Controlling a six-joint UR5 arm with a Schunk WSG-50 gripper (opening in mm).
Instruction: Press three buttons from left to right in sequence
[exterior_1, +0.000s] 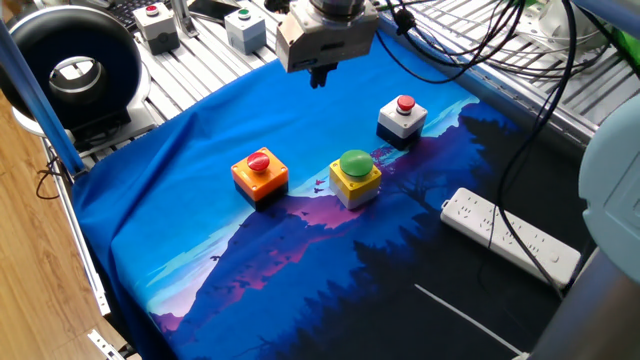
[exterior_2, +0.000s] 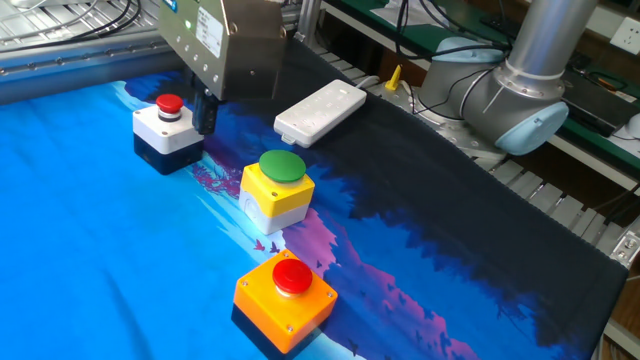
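Observation:
Three button boxes stand in a row on the blue printed cloth (exterior_1: 200, 150). The orange box with a red cap (exterior_1: 259, 172) is on the left, the yellow box with a green dome (exterior_1: 355, 175) in the middle, and the white-and-navy box with a small red cap (exterior_1: 402, 117) on the right. In the other fixed view they are the orange box (exterior_2: 285, 298), the yellow box (exterior_2: 278, 190) and the white-and-navy box (exterior_2: 167, 130). My gripper (exterior_1: 319, 78) hangs above the cloth behind the row, touching no button. In the other view the gripper (exterior_2: 207, 113) is just beside the white-and-navy box. The gap between the fingers is not visible.
Two grey boxes, one red-capped (exterior_1: 157, 25) and one green-capped (exterior_1: 243, 28), stand on the metal bench at the back. A white power strip (exterior_1: 510, 235) lies on the dark part of the cloth at right. A black round device (exterior_1: 65, 65) is at far left. Cables hang behind the gripper.

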